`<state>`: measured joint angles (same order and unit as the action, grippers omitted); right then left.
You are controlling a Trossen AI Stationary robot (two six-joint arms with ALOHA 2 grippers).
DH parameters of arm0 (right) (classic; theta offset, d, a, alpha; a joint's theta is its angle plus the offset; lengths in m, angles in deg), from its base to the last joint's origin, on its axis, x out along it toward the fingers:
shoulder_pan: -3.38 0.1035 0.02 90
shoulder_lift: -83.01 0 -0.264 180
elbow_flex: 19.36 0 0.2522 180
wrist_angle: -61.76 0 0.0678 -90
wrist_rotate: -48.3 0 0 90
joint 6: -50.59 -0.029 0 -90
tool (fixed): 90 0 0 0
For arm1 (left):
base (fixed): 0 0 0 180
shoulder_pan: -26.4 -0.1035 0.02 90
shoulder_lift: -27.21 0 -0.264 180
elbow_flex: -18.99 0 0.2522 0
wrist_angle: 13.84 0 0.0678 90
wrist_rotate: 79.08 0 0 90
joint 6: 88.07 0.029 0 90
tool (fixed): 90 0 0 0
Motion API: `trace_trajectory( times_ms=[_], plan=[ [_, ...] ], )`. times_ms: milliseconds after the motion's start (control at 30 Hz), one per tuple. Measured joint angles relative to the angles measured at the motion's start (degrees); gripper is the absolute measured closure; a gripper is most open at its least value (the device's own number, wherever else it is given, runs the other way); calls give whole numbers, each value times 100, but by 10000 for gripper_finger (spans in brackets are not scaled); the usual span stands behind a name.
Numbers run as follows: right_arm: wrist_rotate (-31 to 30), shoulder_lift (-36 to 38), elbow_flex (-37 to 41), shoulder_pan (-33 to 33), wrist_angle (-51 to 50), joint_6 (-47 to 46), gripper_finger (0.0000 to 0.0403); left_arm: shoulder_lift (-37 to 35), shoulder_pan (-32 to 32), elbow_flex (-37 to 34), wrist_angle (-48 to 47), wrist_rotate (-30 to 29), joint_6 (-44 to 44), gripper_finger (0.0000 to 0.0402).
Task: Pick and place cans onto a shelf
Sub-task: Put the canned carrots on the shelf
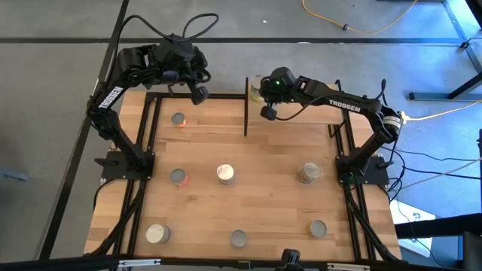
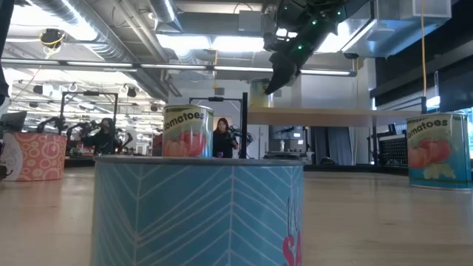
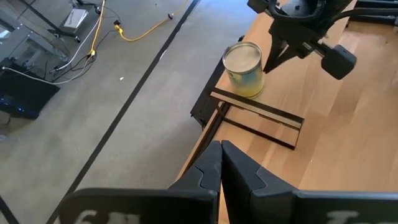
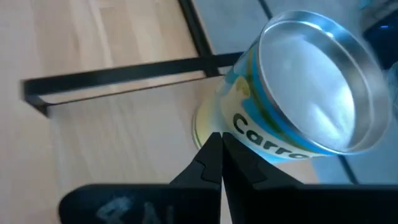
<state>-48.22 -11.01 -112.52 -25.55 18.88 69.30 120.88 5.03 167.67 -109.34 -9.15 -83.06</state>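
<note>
A can with a yellow-green label and a silvery top stands upright on the light-wood shelf board at the table's far edge; it also shows in the left wrist view and the high view. My right gripper is shut, with its tips right by this can's lower side; it also shows in the high view. My left gripper is shut and empty, raised over the table's far left. Several other cans stand on the table. My right gripper's shut fingertips stand right at the lower side of the can, slanting down at it. I cannot tell whether they touch it. The can stands upright on the shelf board.
Loose cans stand on the table: one at the far left, three across the middle, three near the front. The shelf's black posts rise near the far middle.
</note>
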Motion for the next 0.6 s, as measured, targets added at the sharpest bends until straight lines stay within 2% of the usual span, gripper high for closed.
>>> trace_trajectory(
  times_ms=[600],
  plan=[
    [-39,-7,0,-171,513,405,397,0,0,0,4,-1,-7,401]
  ],
)
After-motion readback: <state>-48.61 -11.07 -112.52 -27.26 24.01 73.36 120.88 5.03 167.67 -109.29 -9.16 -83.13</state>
